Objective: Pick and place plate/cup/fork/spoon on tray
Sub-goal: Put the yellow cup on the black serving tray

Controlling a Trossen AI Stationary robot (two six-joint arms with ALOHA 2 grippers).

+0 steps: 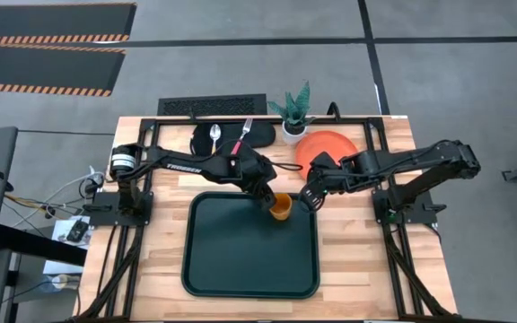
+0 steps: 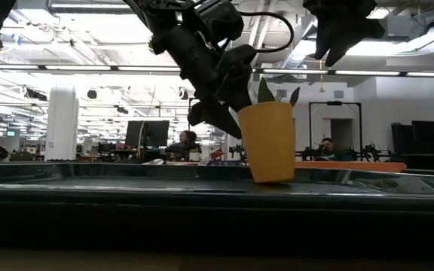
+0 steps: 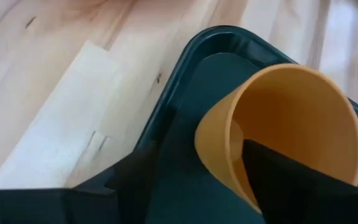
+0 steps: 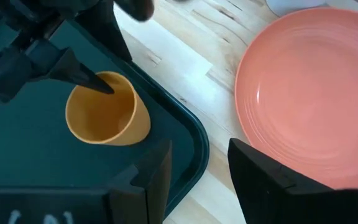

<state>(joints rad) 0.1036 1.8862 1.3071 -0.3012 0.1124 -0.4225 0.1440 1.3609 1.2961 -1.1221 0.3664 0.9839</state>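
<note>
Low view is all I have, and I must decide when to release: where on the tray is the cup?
Observer: The cup is at the tray's corner nearest the plate, inside the rim.
Operator: How is it gripped?
Observer: The left end effector has one finger inside the cup and one outside.
Operator: And the right arm?
Observer: The right end effector is open, above the table between that tray corner and the plate.
</note>
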